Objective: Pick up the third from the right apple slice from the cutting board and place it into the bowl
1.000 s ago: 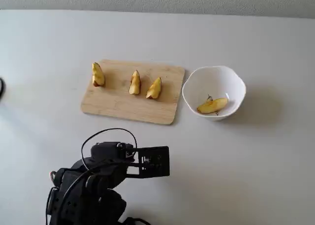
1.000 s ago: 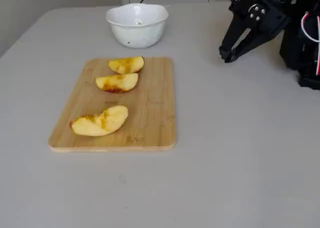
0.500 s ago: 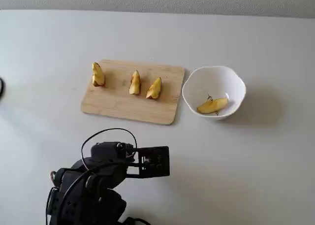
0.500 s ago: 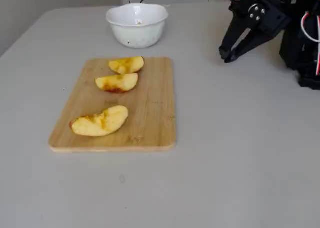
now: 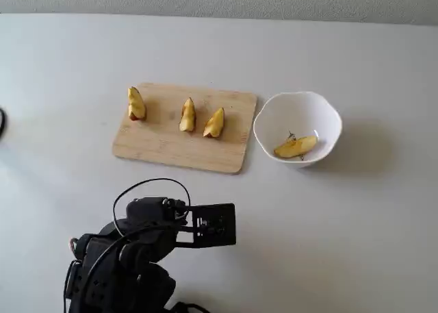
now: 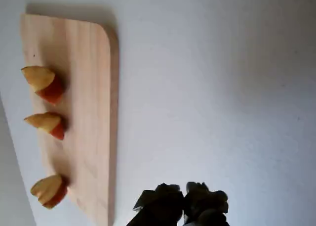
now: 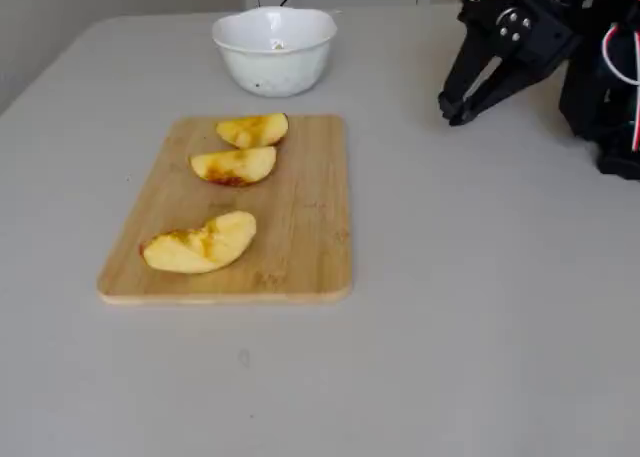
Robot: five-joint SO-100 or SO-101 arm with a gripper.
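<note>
An apple slice [image 5: 295, 146] lies inside the white bowl [image 5: 287, 113], right of the cutting board [image 5: 171, 148]. Three other yellow wedges stay on the board: one at its left end [image 5: 136, 104] and two close together near the middle [image 5: 187, 116] [image 5: 213, 123]. All three also show in the wrist view [image 6: 44, 82] and in a fixed view [image 7: 200, 245]. My gripper [image 5: 229, 225] is shut and empty. It is held above the table in front of the board, well away from the board and the bowl. Its fingertips [image 6: 170, 199] sit together in the wrist view.
The arm's folded black body [image 5: 123, 265] with its cables fills the near left corner. In a fixed view the bowl [image 7: 275, 62] stands behind the board [image 7: 300, 227] and the arm [image 7: 540, 37] is at the far right. A wall runs along the table's far edge.
</note>
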